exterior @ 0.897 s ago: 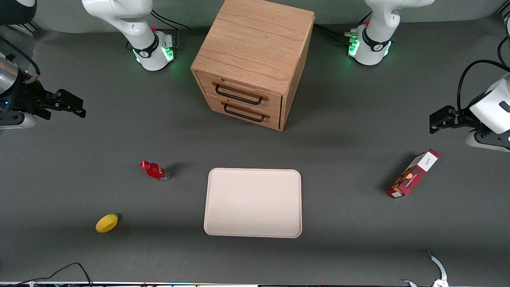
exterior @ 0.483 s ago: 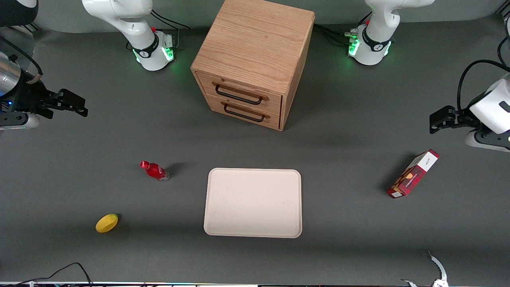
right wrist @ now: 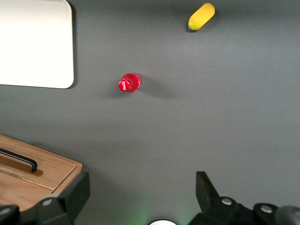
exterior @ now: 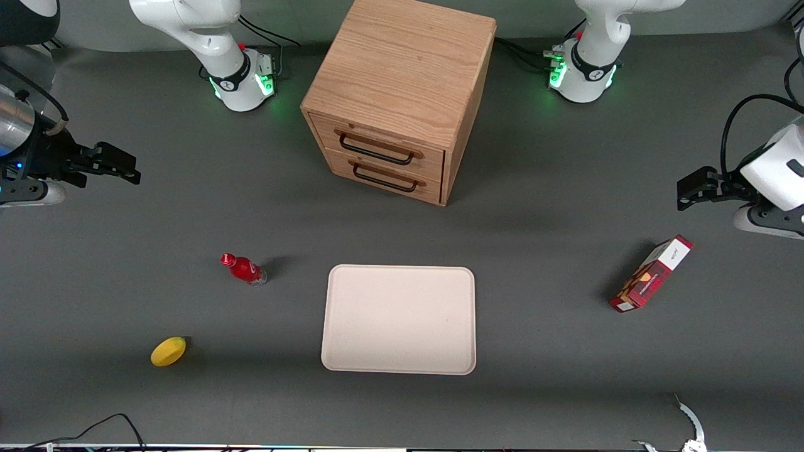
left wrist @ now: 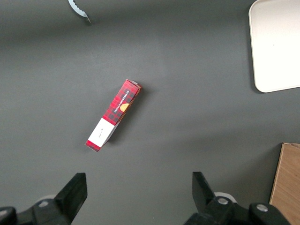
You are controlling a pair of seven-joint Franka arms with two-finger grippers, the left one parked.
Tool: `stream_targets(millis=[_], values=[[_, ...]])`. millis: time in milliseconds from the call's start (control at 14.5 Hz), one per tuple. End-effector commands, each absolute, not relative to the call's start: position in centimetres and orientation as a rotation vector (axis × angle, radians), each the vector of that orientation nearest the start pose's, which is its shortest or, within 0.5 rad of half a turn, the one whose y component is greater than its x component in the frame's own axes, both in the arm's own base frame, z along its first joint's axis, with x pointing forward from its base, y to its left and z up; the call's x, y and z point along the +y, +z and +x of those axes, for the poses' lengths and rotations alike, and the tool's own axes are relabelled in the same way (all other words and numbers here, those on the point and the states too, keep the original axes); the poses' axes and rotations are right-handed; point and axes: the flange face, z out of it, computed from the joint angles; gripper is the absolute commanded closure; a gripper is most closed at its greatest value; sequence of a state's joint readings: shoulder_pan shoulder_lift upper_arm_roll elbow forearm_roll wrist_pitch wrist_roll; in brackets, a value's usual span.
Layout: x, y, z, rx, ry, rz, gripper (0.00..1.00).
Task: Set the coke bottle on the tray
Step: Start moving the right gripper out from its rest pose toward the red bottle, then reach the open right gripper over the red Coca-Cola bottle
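One coke bottle (exterior: 244,269) is seen upright on the counter (exterior: 188,220), just beside the tray (exterior: 399,319). The claw (exterior: 129,171) is held released at the frame's left edge, well apart.

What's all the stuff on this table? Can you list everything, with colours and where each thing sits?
bottle: one, red, upright on the table beside the tray, toward the working arm's end.
tray: one, cream, flat, in front of the cabinet, nothing on it.
lemon: one, yellow, nearer the front camera than the bottle.
carton: one, red, toward the parked arm's end.
cabinet: one, wooden, two drawers shut.
hand: one, black, open, above the table at the working arm's end, apart from the bottle.
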State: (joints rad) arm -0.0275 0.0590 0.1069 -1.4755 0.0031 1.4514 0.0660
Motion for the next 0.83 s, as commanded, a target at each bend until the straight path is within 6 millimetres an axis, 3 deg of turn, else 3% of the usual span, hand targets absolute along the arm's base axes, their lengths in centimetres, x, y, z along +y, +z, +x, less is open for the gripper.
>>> stream_targets(millis=[0, 345, 759], values=[[4.5, 62.6, 56.7, -0.039, 0.134, -3.113, 0.0], [4.2, 59.1, 58.3, -0.038, 0.145, -3.107, 0.0], [5.2, 53.9, 56.8, -0.034, 0.099, -3.103, 0.0]])
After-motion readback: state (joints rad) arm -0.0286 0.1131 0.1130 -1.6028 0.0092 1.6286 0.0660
